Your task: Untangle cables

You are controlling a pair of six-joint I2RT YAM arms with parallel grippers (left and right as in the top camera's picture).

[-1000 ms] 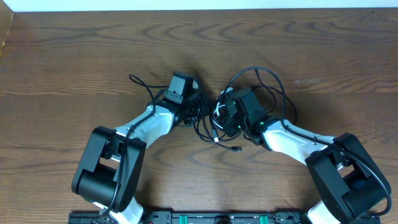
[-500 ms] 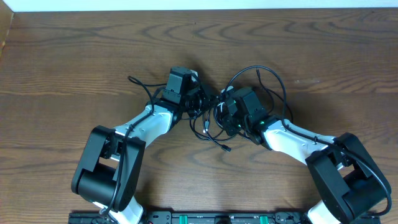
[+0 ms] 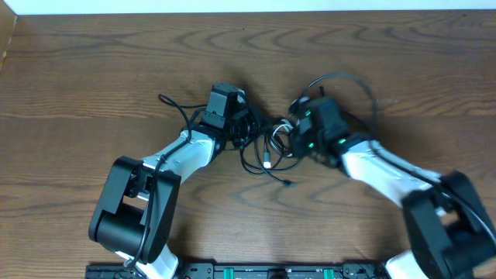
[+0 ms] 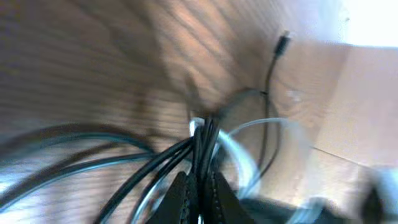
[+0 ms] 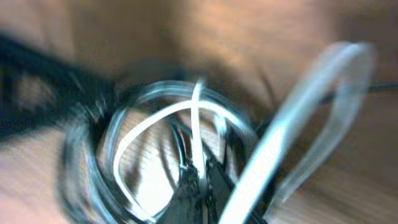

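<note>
Cables [image 3: 267, 151] are lying in one knotted cluster at the middle of the wooden table [image 3: 93, 62], between the two arms. A black loop [image 3: 345, 75] is arching out beyond the right arm, and a black strand [image 3: 167, 101] is trailing off beside the left arm. A black plug end [image 3: 287, 184] is resting on the wood on the robot's side of the cluster, near a white plug end [image 3: 267, 163]. The left gripper [image 3: 249, 133] is reaching into the cluster from its side. In the left wrist view its fingers [image 4: 180, 199] are pressing together on a bundle of black cables [image 4: 202, 146] rising from the tips. The right gripper [image 3: 294, 138] is meeting the cluster from the opposite side. In the right wrist view its fingers [image 5: 186, 196] are pinching the white cable [image 5: 196, 124], which is coiling in rings above them. Green lights [image 3: 310, 143] are glowing on the right gripper's body. Both wrist views are blurring heavily, so any lettering is too smeared to read.
</note>
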